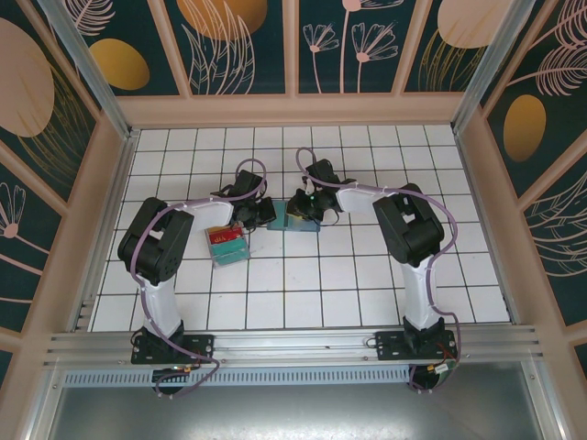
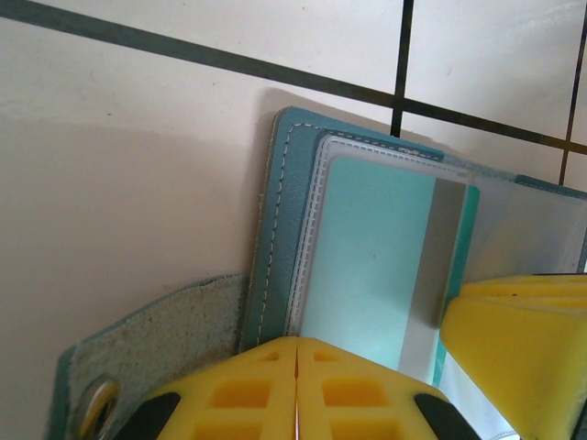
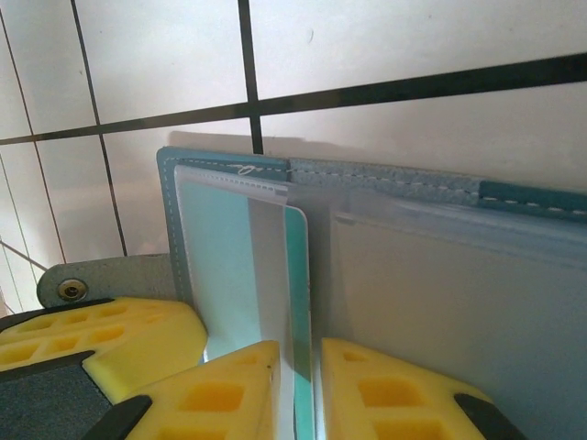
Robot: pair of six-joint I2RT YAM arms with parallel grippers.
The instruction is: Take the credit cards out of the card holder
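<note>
White tiled tabletop (image 1: 367,284) bears the open teal card holder (image 2: 278,238), white-stitched.

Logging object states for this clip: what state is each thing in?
card holder: open, snap flap undone.
teal card: inside a clear pocket of the holder.
left gripper: shut, pads together.
right gripper: part open around a clear leaf of the holder.
clear tray: holds red and yellow items.
</note>
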